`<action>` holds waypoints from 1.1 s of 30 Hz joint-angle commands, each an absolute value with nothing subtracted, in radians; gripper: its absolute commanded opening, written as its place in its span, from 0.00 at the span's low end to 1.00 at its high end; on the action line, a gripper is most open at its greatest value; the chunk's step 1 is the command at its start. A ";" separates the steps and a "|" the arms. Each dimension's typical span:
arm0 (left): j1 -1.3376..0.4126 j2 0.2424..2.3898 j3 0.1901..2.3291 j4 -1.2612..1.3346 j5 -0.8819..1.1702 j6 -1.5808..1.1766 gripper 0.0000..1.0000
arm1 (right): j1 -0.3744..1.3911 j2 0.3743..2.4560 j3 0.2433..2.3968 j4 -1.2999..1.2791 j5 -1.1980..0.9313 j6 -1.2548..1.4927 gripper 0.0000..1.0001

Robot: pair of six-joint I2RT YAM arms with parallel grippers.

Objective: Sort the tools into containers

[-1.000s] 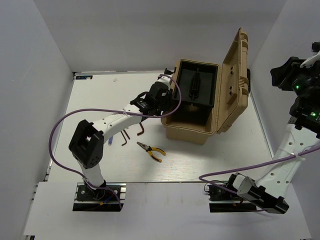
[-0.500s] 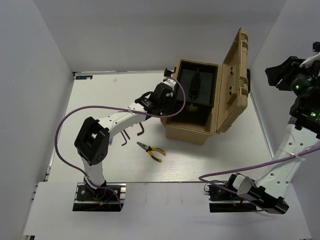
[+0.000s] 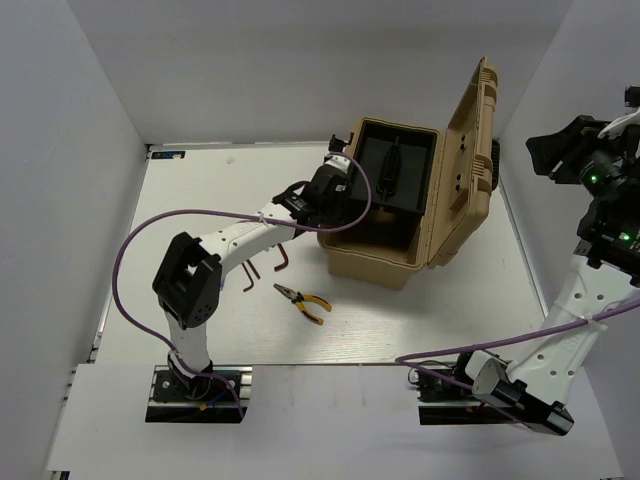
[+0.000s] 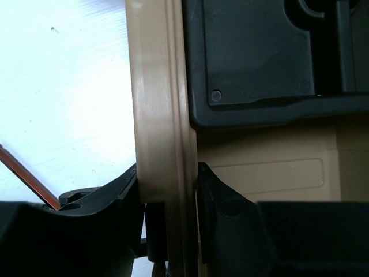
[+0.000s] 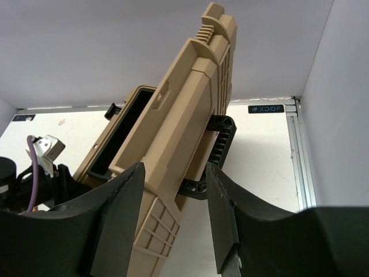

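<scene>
One tan ribbed plastic toolbox (image 3: 385, 255) is sitting on the far right part of the white table (image 3: 200, 190). Its lid (image 3: 468, 150) is standing open on the right side, and one black inner tray (image 4: 253, 52) is resting in the far half of the box. One pair of yellow-handled pliers (image 3: 303, 298) is lying on the table, near-left of the toolbox and apart from it. Three dark L-shaped hex keys (image 3: 283, 258) are showing just left of the pliers, beside the left arm's forearm, which is covering part of that patch.

The left gripper (image 4: 168, 190) is straddling the toolbox's left wall, one of its black fingers (image 4: 115, 202) outside the wall and the other inside. Both are pressing against the tan rim, so the gripper is clamping the wall. A thin reddish-brown rod is crossing the near-left corner of the left wrist view; what it is cannot be told.

The right gripper (image 5: 172, 222) is hanging high at the far right, half open and gripping nothing. It is facing the back of the lid and the toolbox's black handle (image 5: 218, 147).

The lid is standing close to the right side wall. Bare tabletop is showing left of the toolbox and beyond the left arm, up to the far wall.
</scene>
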State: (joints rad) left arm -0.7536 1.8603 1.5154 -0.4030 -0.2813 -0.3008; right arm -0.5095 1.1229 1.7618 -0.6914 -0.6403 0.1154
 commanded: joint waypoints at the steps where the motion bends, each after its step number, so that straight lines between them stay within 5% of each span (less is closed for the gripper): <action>1: -0.732 1.894 1.494 -0.506 -0.373 -0.412 0.00 | -0.512 1.092 1.759 -0.657 -0.670 0.127 0.53; 15: -0.704 1.845 1.443 -0.643 -0.486 -0.822 0.00 | -0.512 1.054 1.689 -0.655 -0.680 0.106 0.53; 27: -0.704 1.931 1.497 -0.632 -0.463 -0.798 0.00 | -0.514 1.034 1.648 -0.663 -0.677 0.077 0.54; 29: -0.704 1.931 1.497 -0.632 -0.445 -0.788 0.09 | -0.514 1.032 1.641 -0.661 -0.672 0.069 0.54; 30: -0.704 1.931 1.483 -0.618 -0.445 -0.776 0.26 | -0.514 1.029 1.634 -0.660 -0.672 0.069 0.54; 33: -0.704 1.917 1.473 -0.607 -0.445 -0.756 0.52 | -0.514 1.029 1.631 -0.660 -0.673 0.069 0.54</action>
